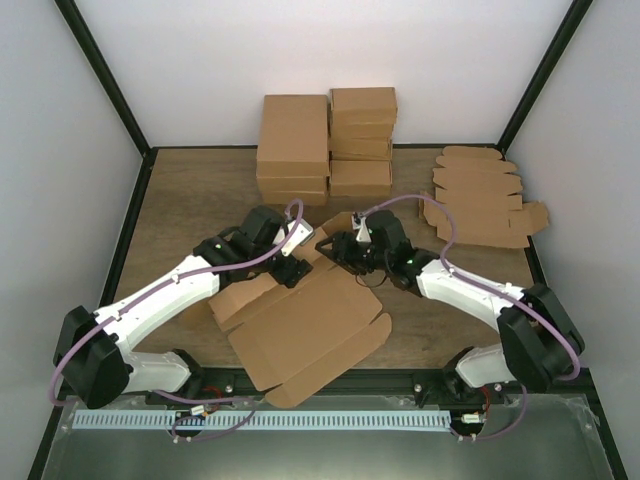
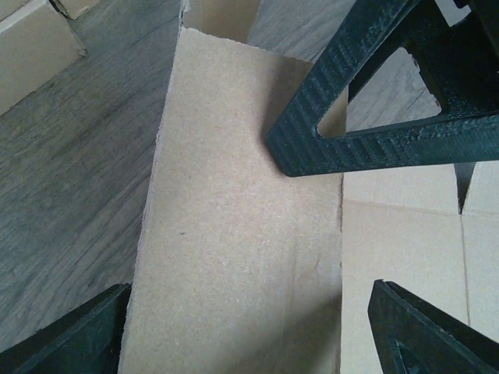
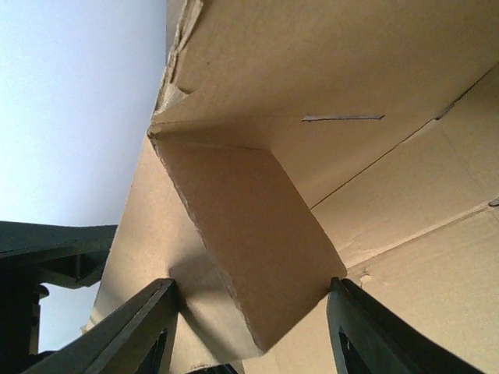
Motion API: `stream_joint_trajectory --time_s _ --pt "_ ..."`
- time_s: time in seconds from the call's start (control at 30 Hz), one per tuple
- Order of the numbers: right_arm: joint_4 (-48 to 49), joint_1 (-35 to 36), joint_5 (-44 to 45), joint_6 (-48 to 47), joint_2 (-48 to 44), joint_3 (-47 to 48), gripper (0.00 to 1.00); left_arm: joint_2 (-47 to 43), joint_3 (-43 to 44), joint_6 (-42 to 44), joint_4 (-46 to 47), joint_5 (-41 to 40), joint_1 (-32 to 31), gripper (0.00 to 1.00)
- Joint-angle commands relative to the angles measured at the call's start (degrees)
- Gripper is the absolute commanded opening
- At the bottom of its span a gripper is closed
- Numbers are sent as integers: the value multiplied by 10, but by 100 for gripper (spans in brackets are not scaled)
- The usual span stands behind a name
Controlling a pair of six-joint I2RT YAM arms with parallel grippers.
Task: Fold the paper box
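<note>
The paper box (image 1: 300, 335) is a flat brown cardboard blank lying on the wooden table in front of the arms, with its far edge flaps lifted. My left gripper (image 1: 290, 268) is open over the far left part; in the left wrist view a side panel (image 2: 242, 234) lies between its wide-spread fingers (image 2: 437, 335). My right gripper (image 1: 335, 250) is gripping the raised far flap (image 1: 338, 224). In the right wrist view a folded tab (image 3: 257, 241) stands between its fingers (image 3: 374, 335). A right finger (image 2: 374, 101) also shows in the left wrist view.
Two stacks of folded brown boxes (image 1: 325, 145) stand at the back centre. A pile of flat box blanks (image 1: 480, 200) lies at the back right. White enclosure walls with black frame posts surround the table (image 1: 190, 200).
</note>
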Motion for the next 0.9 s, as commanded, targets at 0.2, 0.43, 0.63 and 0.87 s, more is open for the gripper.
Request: stream_joint_trajectory --time_s 0.2,0.43,0.63,0.87 --pt "-4 6 16 -25 26 28 55 -14 3 3 8 47 -3 99" --pt "-5 6 17 -28 31 32 55 -42 26 -7 1 39 -2 100" --pt "-6 6 17 -31 33 35 55 -39 52 -25 -24 10 0 100" --pt "-7 7 19 -35 34 38 55 -18 66 -28 -42 0 19 97"
